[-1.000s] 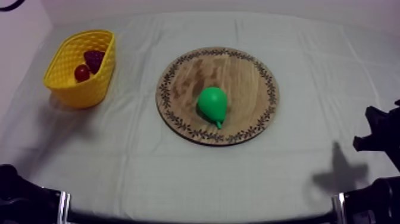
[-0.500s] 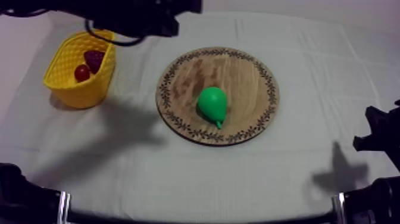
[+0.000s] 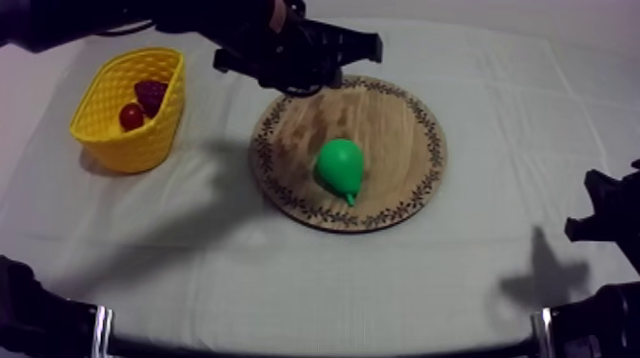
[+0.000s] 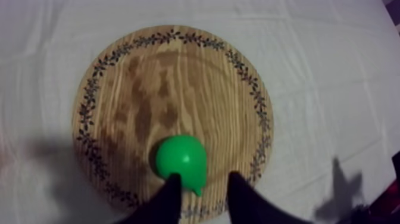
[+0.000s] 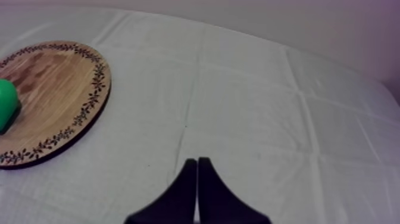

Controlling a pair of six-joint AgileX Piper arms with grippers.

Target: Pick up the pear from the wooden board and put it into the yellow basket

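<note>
on the near half of the wooden board [image 3: 390,114] the pear [image 3: 340,167] lies with its thin end toward the near rim, just ahead of the spread left gripper [image 4: 204,179], while the pressed-together right gripper [image 5: 197,162] is well apart.

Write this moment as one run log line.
left gripper open over wooden board | pear on board, ungrasped | right gripper shut, at rest
</note>
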